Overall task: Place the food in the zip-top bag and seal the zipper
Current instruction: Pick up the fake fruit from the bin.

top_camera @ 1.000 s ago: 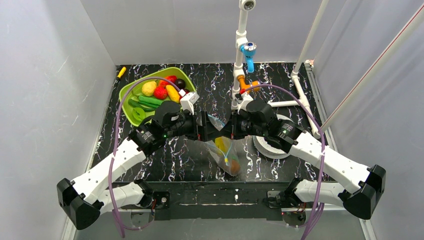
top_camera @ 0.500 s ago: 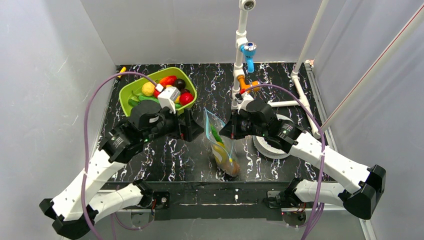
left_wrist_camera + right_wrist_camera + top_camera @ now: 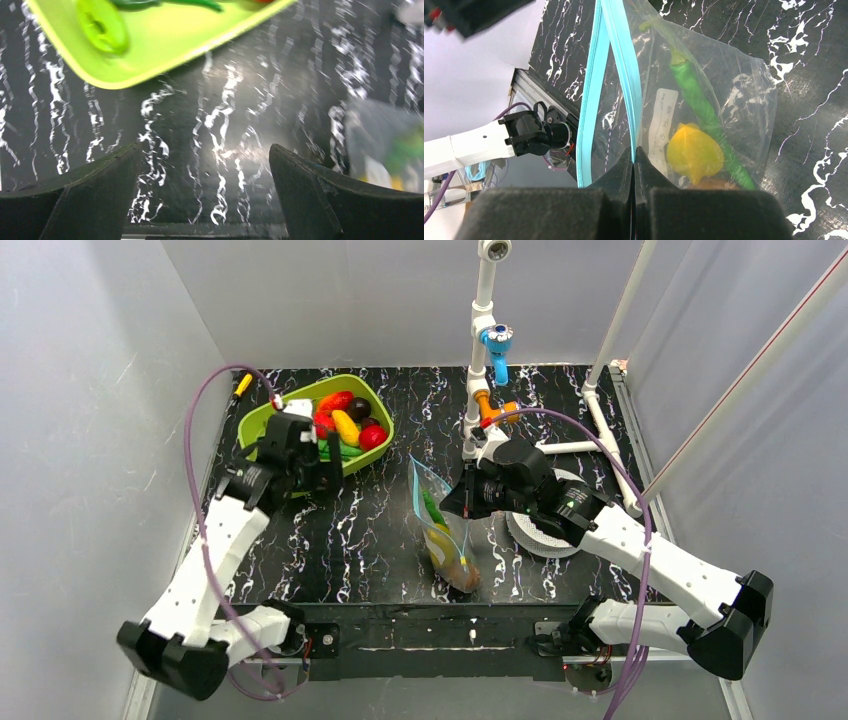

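Observation:
The clear zip-top bag (image 3: 443, 532) hangs over the table's middle, with a green pepper (image 3: 698, 102), a yellow piece (image 3: 694, 150) and a brown piece inside. My right gripper (image 3: 634, 152) is shut on one lip of the light blue zipper (image 3: 626, 60). The other lip (image 3: 591, 90) hangs free, so the mouth gapes. More food, red (image 3: 372, 436), yellow (image 3: 345, 426), dark purple and green, lies in the lime-green tray (image 3: 262, 422). My left gripper (image 3: 205, 150) is open and empty, over the table by the tray's near edge (image 3: 165, 60). In the top view the left gripper (image 3: 322, 472) is well left of the bag.
A white pipe stand with a blue fitting (image 3: 494, 340) rises at the back centre, and more white pipes run along the right. A white round disc (image 3: 540, 532) lies under my right arm. A small yellow item (image 3: 243, 383) sits at the back left corner.
My left arm has swung from the bag's mouth back and to the left, over to the tray, jaws open. The bag now hangs from the right gripper alone.

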`<state>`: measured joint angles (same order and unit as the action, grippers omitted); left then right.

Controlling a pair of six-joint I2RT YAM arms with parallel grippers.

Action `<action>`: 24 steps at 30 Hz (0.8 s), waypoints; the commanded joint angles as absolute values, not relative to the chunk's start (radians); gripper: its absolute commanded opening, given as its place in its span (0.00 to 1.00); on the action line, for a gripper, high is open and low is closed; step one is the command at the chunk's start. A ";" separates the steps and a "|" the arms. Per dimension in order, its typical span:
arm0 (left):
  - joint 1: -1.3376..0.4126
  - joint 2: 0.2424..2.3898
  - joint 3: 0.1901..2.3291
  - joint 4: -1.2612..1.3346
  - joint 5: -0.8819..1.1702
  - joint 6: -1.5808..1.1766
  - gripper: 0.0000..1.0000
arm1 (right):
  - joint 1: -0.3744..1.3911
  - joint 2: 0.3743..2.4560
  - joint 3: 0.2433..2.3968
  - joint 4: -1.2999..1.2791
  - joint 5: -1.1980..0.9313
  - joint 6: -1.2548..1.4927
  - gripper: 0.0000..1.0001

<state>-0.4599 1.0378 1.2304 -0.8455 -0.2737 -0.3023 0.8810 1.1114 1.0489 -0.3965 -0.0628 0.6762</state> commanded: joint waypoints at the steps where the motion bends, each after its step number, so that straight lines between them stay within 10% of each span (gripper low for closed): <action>1: -0.255 1.153 1.251 -0.802 -0.248 -0.301 0.98 | 0.884 1.088 1.050 -0.378 -0.061 0.659 0.01; 12: -0.079 1.731 1.585 -0.820 -0.403 -0.359 0.98 | 0.884 1.107 1.037 -0.369 -0.051 0.655 0.01; 24: 0.040 1.893 1.567 -0.783 -0.386 -0.422 0.98 | 0.884 1.190 1.110 -0.394 -0.072 0.651 0.01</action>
<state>-0.0067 1.8992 1.5684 -0.7757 -0.3923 -0.3790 0.8810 1.1637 1.0412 -0.3965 -0.0551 0.6697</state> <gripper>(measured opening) 0.981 0.028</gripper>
